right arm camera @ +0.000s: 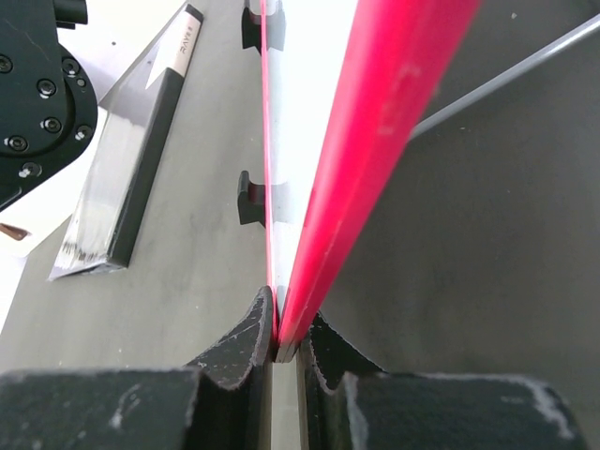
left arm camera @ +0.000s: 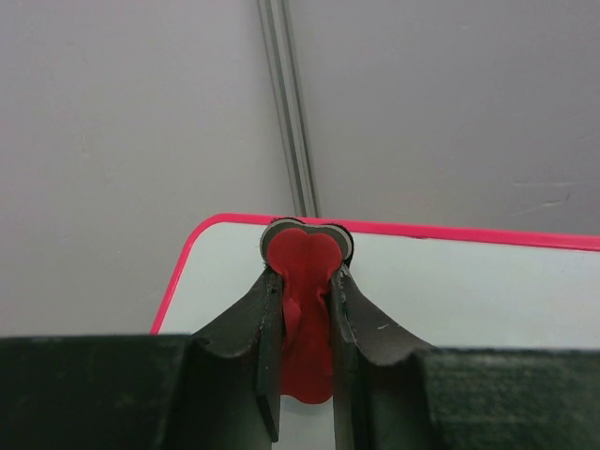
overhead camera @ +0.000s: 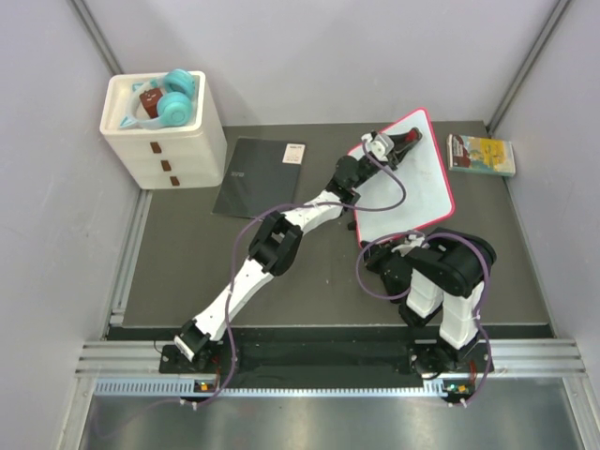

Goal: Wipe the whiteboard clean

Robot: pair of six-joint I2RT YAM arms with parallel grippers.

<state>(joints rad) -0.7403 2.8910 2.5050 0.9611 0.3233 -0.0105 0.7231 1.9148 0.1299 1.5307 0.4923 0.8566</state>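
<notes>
From above you see two arms and one whiteboard (overhead camera: 417, 192), propped up at a slant on the right half of the dark worktop (overhead camera: 187, 272), its face plain white. There is one black notebook (overhead camera: 258, 176) to its left, one small yellow-green book (overhead camera: 481, 155) to its right, and one white drawer unit (overhead camera: 164, 131) at the far left with one pair of teal headphones (overhead camera: 178, 97) on top. Your left end effector (overhead camera: 398, 148) sits over the board's far corner, and your right end effector (overhead camera: 409, 246) is at its near edge. In the left wrist view, the left end effector (left arm camera: 302, 281) pinches one red heart-shaped piece (left arm camera: 302, 319) above the whiteboard (left arm camera: 469, 291) corner. In the right wrist view, the right end effector (right arm camera: 286, 333) is clamped on the whiteboard (right arm camera: 375, 141) frame, two black feet (right arm camera: 248, 199) show, and the notebook (right arm camera: 131, 178) lies at left.
</notes>
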